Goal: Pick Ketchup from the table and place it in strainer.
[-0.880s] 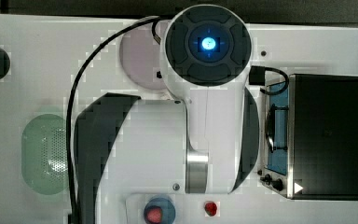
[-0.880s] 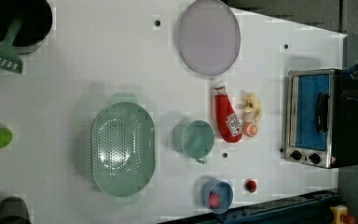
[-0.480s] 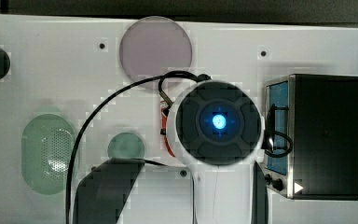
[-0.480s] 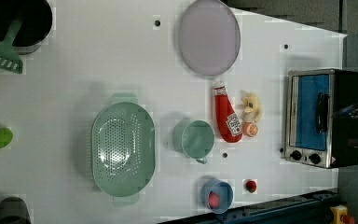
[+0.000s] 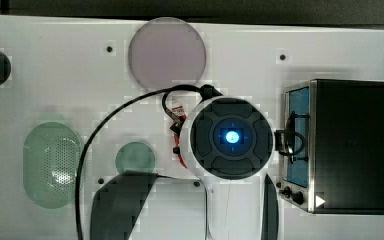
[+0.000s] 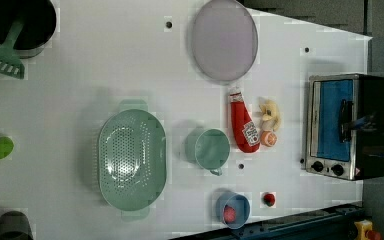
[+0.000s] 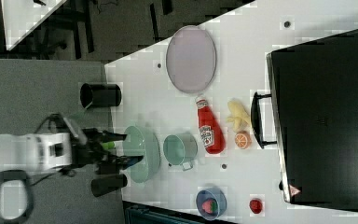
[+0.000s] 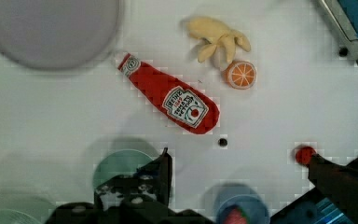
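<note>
- The ketchup [image 6: 243, 126] is lying on its side on the white table [image 6: 105, 65], with its white cap pointing toward the big greyish plate [image 6: 223, 39].
- In the left view, it is sitting just right of the round green cup [image 6: 211, 148] and just left of the banana [image 6: 270, 113] and the orange slice [image 6: 268, 138]; the orange slice is nearly touching its base.
- The strainer [image 6: 131, 158] is waiting well apart, on the left view's left, past the cup, and nothing is lying in it.
- The gripper [image 8: 240, 179] is hanging above the table with its fingers spread wide and nothing between them; the bottle is not yet being touched.
- Judging by its size and rumpled outline, the bottle is probably light and somewhat soft, so it is likely to give under a squeeze.
- The labelled middle of the body looks like the best place to take hold, across its narrow width, away from the thin neck.
- The fruit sitting close by is leaving little room on that side for a finger.
</note>
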Robot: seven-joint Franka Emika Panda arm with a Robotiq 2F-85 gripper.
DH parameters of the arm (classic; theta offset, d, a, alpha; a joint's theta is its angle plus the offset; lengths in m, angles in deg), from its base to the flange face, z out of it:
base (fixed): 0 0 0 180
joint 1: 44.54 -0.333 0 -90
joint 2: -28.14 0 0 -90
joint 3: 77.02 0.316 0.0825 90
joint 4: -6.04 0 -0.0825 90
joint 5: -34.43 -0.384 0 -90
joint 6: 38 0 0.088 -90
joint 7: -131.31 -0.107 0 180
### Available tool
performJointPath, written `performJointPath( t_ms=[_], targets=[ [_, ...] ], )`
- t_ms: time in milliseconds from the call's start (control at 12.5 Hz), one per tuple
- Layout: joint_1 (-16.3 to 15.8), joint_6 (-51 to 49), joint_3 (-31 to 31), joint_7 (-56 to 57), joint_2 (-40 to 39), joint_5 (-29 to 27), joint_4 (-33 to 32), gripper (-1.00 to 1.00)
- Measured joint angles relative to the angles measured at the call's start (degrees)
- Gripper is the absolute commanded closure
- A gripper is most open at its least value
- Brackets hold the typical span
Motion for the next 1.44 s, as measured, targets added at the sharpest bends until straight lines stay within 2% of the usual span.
performJointPath(
  t_ms=[640,1040,1440],
  targets=[
    [0.4,21.4,2.8,32.4,-2.6,-0.1,-19.1,-1.00],
    [0.5,33.7,2.8,42.3,-13.0,0.0,-19.9,-1.00],
    [0.4,43.2,2.8,44.2,-23.3,0.9,-20.6,-1.00]
  ],
)
